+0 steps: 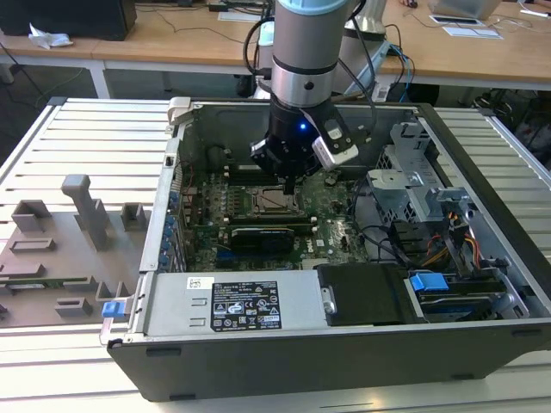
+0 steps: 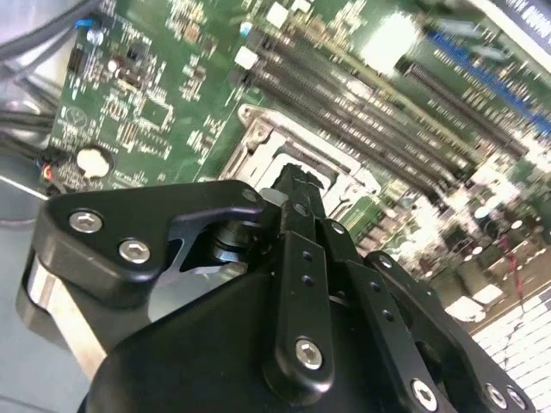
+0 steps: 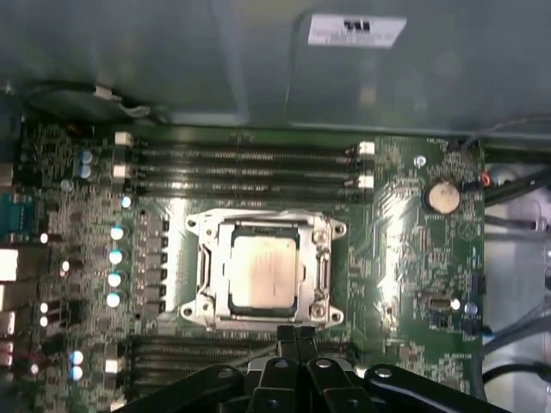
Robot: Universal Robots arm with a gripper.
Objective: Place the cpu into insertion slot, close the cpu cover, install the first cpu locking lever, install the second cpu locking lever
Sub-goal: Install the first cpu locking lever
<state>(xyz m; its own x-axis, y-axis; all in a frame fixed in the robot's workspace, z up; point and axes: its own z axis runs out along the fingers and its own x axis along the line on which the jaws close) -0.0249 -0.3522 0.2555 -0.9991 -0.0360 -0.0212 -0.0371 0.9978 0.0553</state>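
We see the gripper (image 1: 289,183) hanging low inside the open computer case (image 1: 344,361), just above the green motherboard (image 1: 331,225) and beside the insertion slot (image 1: 272,200). In the first wrist view the cpu (image 3: 264,271) lies flat in the insertion slot (image 3: 200,274), silver top up, with the cpu cover (image 3: 323,272) down around it as a metal frame. The black fingertips (image 3: 287,337) meet at the socket's edge, pressed together with nothing between them (no gap that we can make out). In the second wrist view the gripper (image 2: 297,185) points its closed tips at the socket frame (image 2: 258,138); whether they touch the metal, we cannot tell. Long memory slots (image 3: 245,168) run alongside the socket, and a coin cell battery (image 3: 442,196) sits well apart on the board. The case rests on a slatted bench (image 1: 77,146); grey fixture blocks (image 1: 86,211) stand toward the exterior view's left.
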